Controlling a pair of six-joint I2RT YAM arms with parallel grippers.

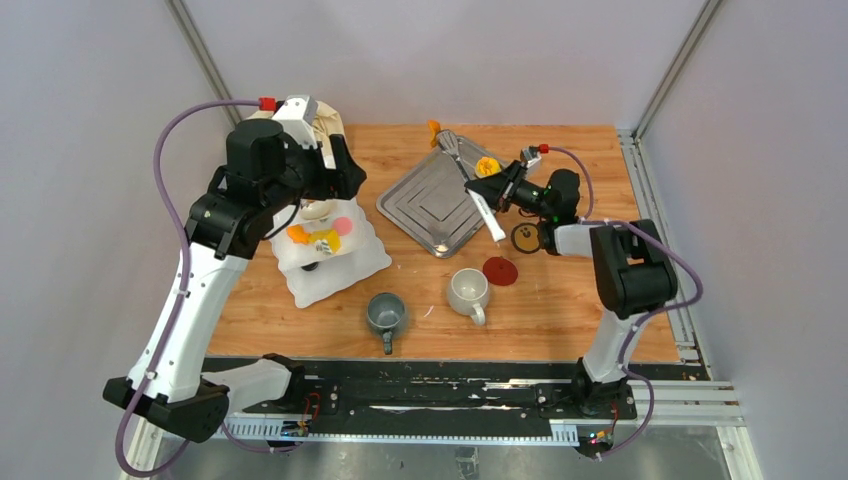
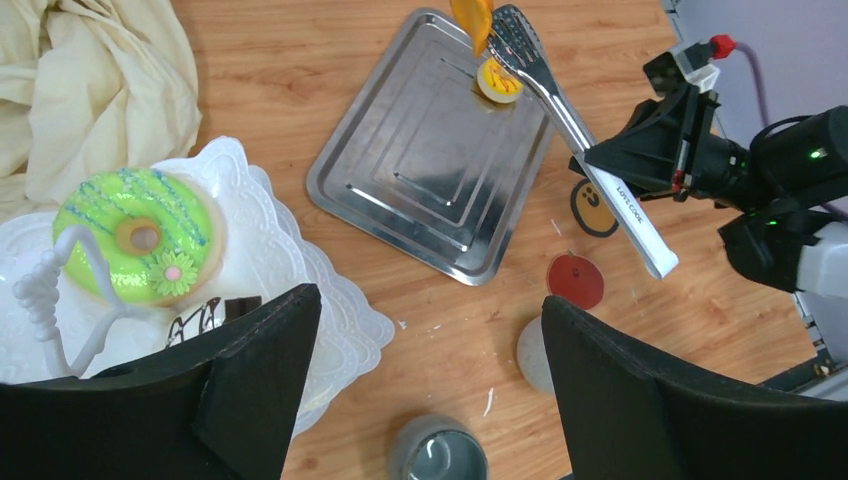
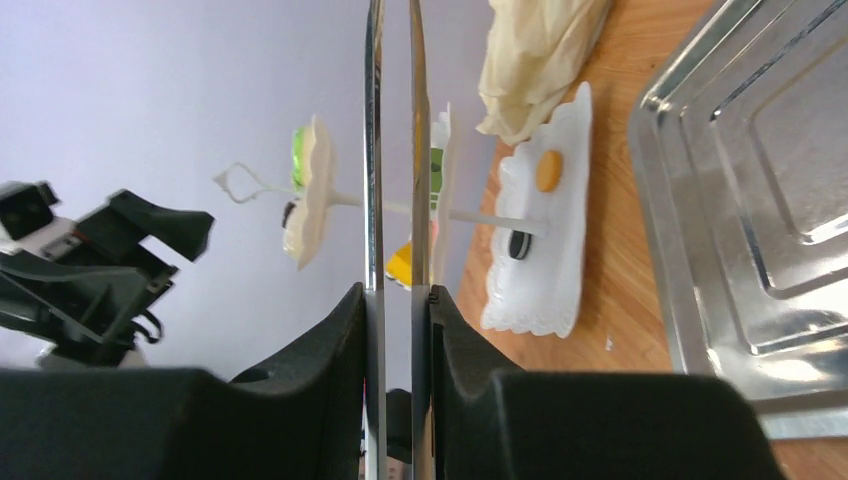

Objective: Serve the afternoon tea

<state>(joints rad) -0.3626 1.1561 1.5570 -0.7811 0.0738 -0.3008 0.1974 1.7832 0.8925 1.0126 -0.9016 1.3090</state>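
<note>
Starting with the top external view: the left gripper (image 1: 325,185) hangs above the white three-tier stand (image 1: 310,285), which stands at the table's left and carries small pastries (image 1: 325,240) in orange, yellow and pink. The right gripper (image 1: 488,190) is clamped on a pair of steel tongs (image 1: 462,162) held above the steel tray (image 1: 425,210). A yellow pastry (image 1: 487,166) sits at the tray's right edge, and an orange piece (image 1: 434,128) lies at the tongs' head. The grey mug (image 1: 385,312) and the white mug (image 1: 467,290) stand side by side near the front edge, apart from the stand.

Left wrist view: the left gripper's jaws are spread wide, with nothing between them. The green ring doughnut (image 2: 140,235) rests on the stand's top tier, near the beige cloth (image 2: 90,90). Whether the tongs pinch the orange piece cannot be told.

Right wrist view: the right gripper's fingers (image 3: 340,350) press both tong blades nearly together — a firm grip. The stand appears sideways, with an orange oval pastry (image 3: 547,170) and a dark biscuit (image 3: 517,245) on its bottom tier.
</note>
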